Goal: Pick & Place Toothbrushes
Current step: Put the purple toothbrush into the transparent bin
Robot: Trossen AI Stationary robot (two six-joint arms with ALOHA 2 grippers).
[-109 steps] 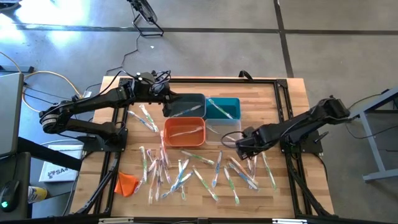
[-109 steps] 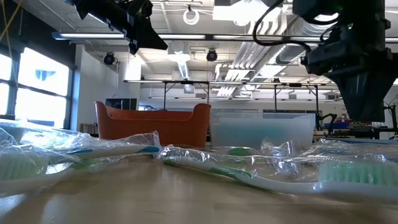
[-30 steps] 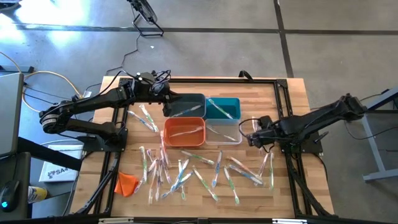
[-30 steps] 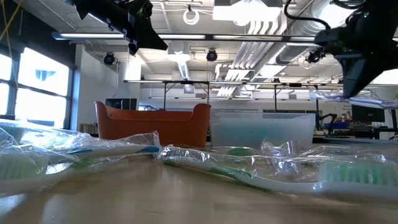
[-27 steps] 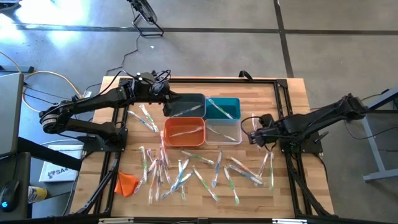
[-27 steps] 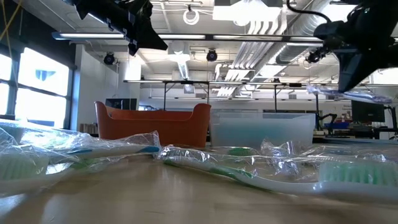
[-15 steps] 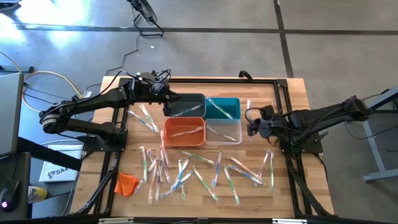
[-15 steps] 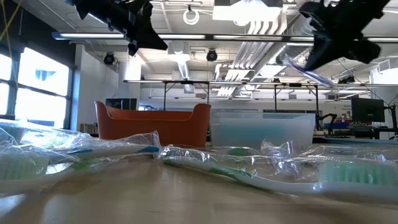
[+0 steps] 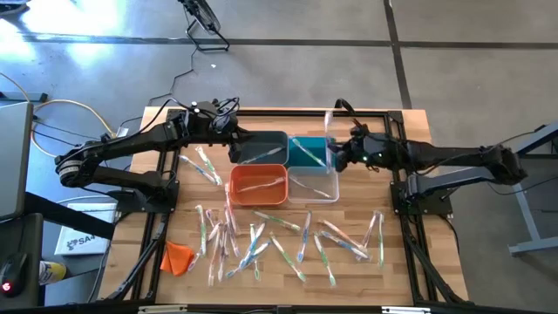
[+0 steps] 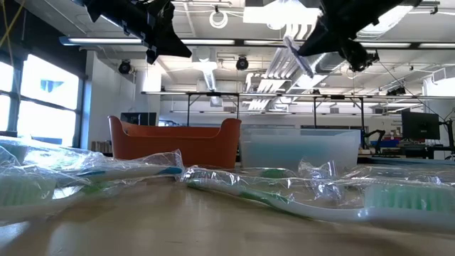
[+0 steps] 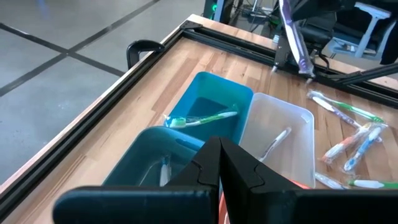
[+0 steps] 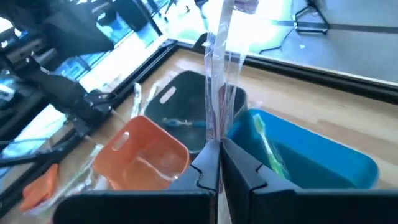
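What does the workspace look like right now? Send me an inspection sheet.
Surface: wooden table, black frame.
Job's things: one wrapped toothbrush held upright by the teal bin; loose toothbrushes across the front; some in bins.
Clutter: orange lump at front left corner.
Grippers: right gripper shut on the toothbrush; left gripper shut, over the dark grey bin.
Cables: on floor, left.
Surroundings: concrete floor, workshop behind.
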